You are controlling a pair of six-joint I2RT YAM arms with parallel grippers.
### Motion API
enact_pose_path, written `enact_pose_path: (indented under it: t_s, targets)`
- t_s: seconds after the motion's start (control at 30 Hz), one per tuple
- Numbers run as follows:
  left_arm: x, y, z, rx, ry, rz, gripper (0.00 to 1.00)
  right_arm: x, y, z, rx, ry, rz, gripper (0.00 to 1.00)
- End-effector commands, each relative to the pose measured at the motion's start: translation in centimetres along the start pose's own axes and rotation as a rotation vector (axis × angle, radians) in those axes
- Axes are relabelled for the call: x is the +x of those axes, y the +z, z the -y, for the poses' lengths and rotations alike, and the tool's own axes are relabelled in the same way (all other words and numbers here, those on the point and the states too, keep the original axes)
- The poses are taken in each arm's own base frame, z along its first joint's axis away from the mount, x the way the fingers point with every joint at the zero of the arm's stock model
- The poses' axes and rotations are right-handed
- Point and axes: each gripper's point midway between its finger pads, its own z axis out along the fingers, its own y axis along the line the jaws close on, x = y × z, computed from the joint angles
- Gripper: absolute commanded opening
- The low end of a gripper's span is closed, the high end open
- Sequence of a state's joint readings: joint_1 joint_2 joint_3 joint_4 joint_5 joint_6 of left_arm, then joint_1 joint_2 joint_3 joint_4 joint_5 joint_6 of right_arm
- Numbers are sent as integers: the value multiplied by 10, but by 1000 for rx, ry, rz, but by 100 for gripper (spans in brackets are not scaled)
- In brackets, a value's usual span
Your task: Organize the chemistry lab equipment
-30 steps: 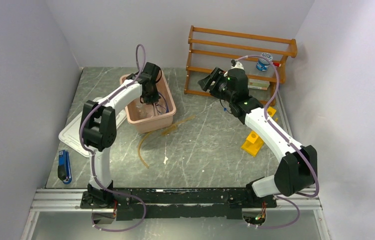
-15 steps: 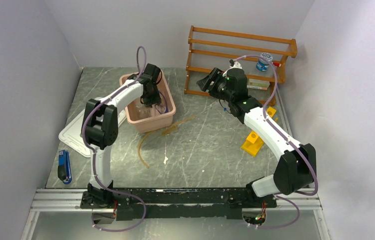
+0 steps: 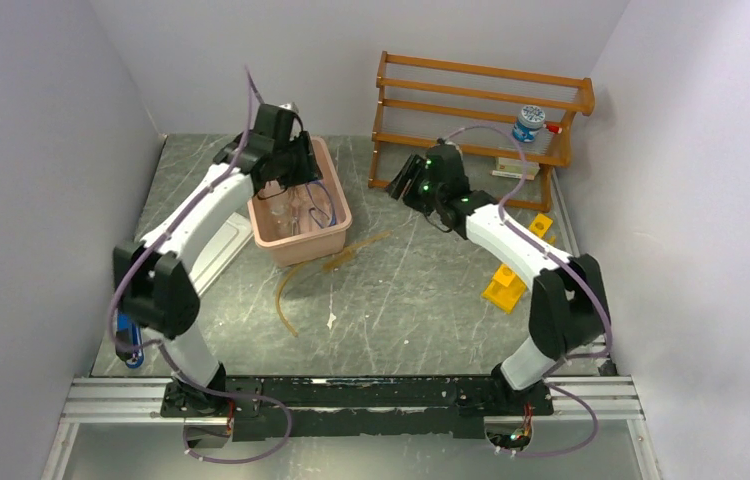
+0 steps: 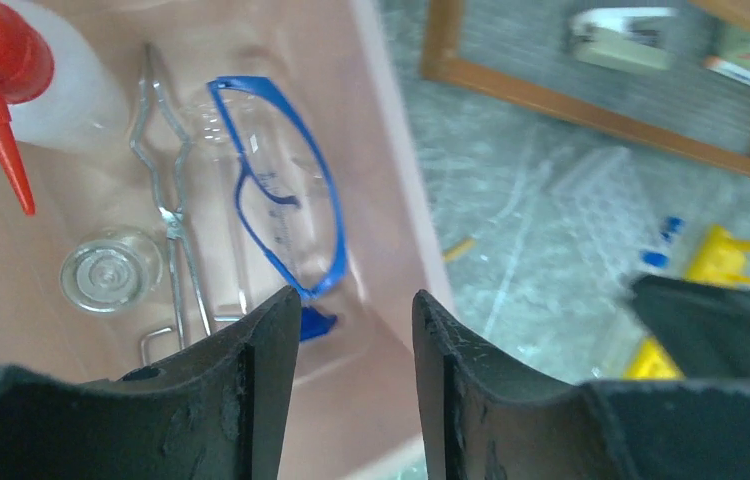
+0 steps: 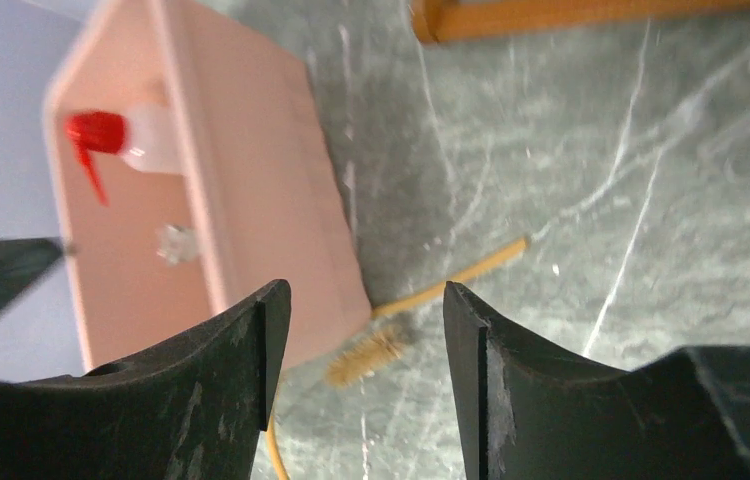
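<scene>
Left wrist: blue-framed clear goggles, metal tongs, round glass.

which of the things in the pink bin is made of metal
The scissor-like tongs, a thin silvery shape lying between the small glass and the blue-framed goggles; those and the red-capped wash bottle are clear.

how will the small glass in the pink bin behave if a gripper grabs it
The small glass looks clear and smooth-walled, so it may slip in a grip and is probably fragile. It seems to stand upright in the pink bin, close beside the metal tongs, so a nudge could knock it against them.
</scene>
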State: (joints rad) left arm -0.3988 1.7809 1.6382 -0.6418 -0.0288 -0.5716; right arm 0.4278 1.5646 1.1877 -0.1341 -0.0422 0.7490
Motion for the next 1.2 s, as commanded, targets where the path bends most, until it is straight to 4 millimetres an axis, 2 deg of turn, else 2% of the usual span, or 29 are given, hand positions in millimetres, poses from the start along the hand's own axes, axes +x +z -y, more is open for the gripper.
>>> enact_pose_path:
  t_s: [0.0, 0.2, 0.37, 0.47, 0.7, 0.9, 1.07, 1.17]
  targets:
    - [-19, -45, 34, 240, 99, 128, 50, 44, 18, 18, 146, 32, -108, 60]
    - [-13, -96, 49, 424, 203, 263, 51, 103, 42, 16, 204, 21, -228, 48]
    - [6, -115, 30, 414, 247, 307, 53, 147, 50, 18, 176, 93, -362, 49]
    - [14, -122, 19, 385, 264, 314, 55, 164, 50, 17, 141, 130, -411, 51]
    - [31, -129, 3, 350, 263, 293, 55, 193, 57, 3, 88, 189, -480, 53]
    - [27, -145, 7, 367, 260, 317, 54, 202, 68, 2, 120, 211, -458, 47]
    - [21, -150, 9, 368, 281, 333, 54, 200, 69, 15, 191, 184, -422, 25]
    - [20, -153, 12, 371, 297, 343, 54, 196, 63, 27, 240, 132, -409, 19]
